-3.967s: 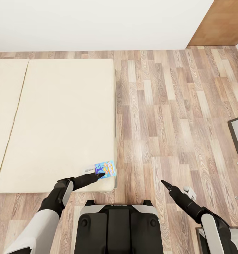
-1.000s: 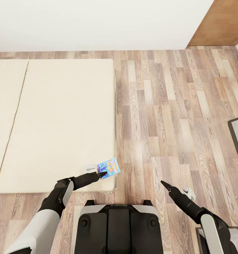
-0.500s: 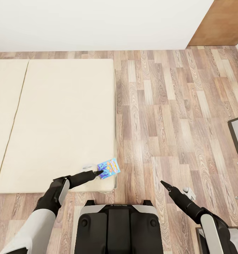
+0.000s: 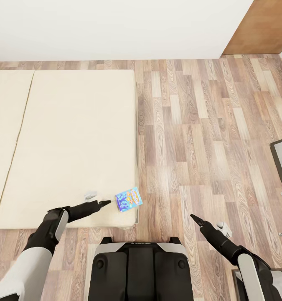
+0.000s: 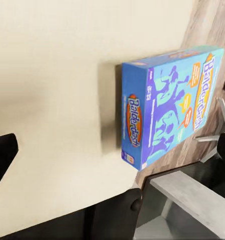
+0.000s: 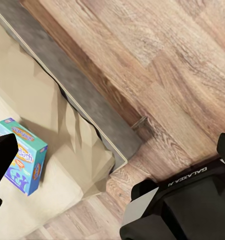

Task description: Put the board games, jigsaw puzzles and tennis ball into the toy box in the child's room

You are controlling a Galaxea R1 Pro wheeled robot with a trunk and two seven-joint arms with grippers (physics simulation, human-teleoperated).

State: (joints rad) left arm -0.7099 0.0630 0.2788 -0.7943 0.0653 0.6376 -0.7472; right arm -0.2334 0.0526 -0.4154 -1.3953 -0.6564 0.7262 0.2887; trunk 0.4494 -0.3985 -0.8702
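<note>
Blue board game (image 4: 128,199) lies at the cream bed's (image 4: 69,142) corner, overhanging wood-plank floor (image 4: 207,138). Left gripper (image 4: 100,203) sits just beside it, fingers spread wide, grasping nothing. Right gripper's (image 4: 195,218) spread I cannot tell.

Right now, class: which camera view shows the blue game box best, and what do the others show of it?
The left wrist view: the game box is large there, its printed title readable, lying at the bed corner. The head view shows it small, just beyond the left claw. The right wrist view shows it small at one side.
</note>
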